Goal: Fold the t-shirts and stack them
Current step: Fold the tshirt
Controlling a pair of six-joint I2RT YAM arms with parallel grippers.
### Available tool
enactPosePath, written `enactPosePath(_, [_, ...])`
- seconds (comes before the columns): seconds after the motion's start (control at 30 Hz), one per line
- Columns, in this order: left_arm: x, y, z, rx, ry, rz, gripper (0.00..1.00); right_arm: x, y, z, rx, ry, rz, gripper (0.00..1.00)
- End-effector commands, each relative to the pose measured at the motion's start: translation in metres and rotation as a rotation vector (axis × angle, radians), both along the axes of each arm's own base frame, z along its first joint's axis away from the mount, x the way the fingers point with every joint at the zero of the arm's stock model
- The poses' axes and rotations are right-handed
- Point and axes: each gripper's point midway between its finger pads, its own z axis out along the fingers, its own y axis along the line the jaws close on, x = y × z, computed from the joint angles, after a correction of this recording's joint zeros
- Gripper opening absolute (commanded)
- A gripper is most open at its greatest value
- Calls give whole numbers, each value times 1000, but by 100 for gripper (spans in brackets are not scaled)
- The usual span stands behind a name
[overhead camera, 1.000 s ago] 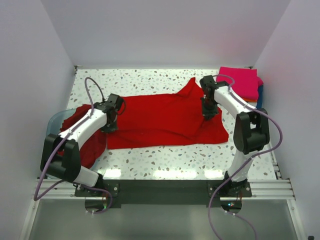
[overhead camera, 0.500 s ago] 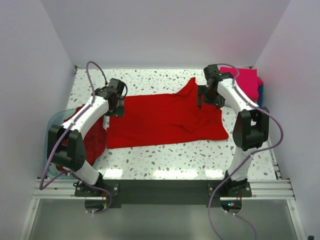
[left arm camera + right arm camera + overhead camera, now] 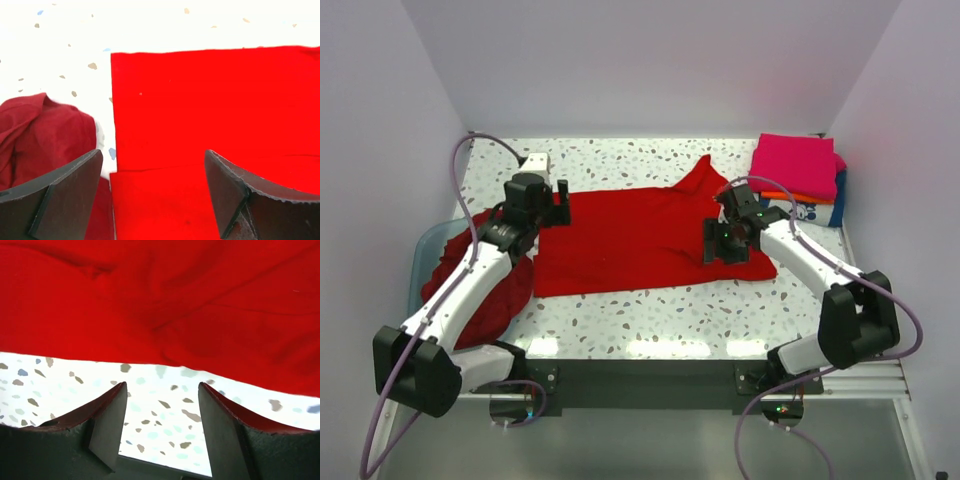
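Observation:
A bright red t-shirt [image 3: 640, 240] lies spread flat across the middle of the table, one sleeve pointing to the back. My left gripper [image 3: 556, 203] hovers open over its left edge. In the left wrist view the red t-shirt [image 3: 215, 110] shows a folded layer between the spread fingers [image 3: 65, 190], which hold nothing. My right gripper [image 3: 716, 243] stands open above the shirt's right part. In the right wrist view my right gripper [image 3: 162, 410] has only speckled table between its fingertips, with the red t-shirt [image 3: 160, 300] beyond them.
Folded t-shirts are stacked at the back right, magenta [image 3: 798, 165] on top and white with blue print [image 3: 807, 211] below. A teal tub [image 3: 424, 252] at the left holds dark red shirts [image 3: 492, 290], which spill onto the table [image 3: 650, 310].
Both grippers were shut on the red t-shirt and have let go and opened. The right gripper has drawn back toward the near edge. The left one has shifted toward the back.

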Motion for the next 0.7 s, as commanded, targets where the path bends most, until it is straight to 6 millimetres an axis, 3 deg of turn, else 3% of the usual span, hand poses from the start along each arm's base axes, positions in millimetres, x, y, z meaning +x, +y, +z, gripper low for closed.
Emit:
enactPosePath(0.0, [15, -6, 45, -54, -225, -28, 88, 20, 31, 11, 68, -122, 31, 62])
enactPosePath(0.2, [9, -25, 32, -121, -159, -97, 88, 24, 34, -17, 28, -89, 24, 59])
enactPosePath(0.33, [10, -26, 39, -124, -172, -103, 88, 26, 36, -32, -9, -72, 35, 58])
enactPosePath(0.53, [7, -23, 43, -120, -193, -98, 88, 34, 39, -45, -32, -67, 32, 55])
enactPosePath(0.67, [9, -26, 34, -120, -169, -110, 88, 41, 40, -49, -48, -67, 26, 53])
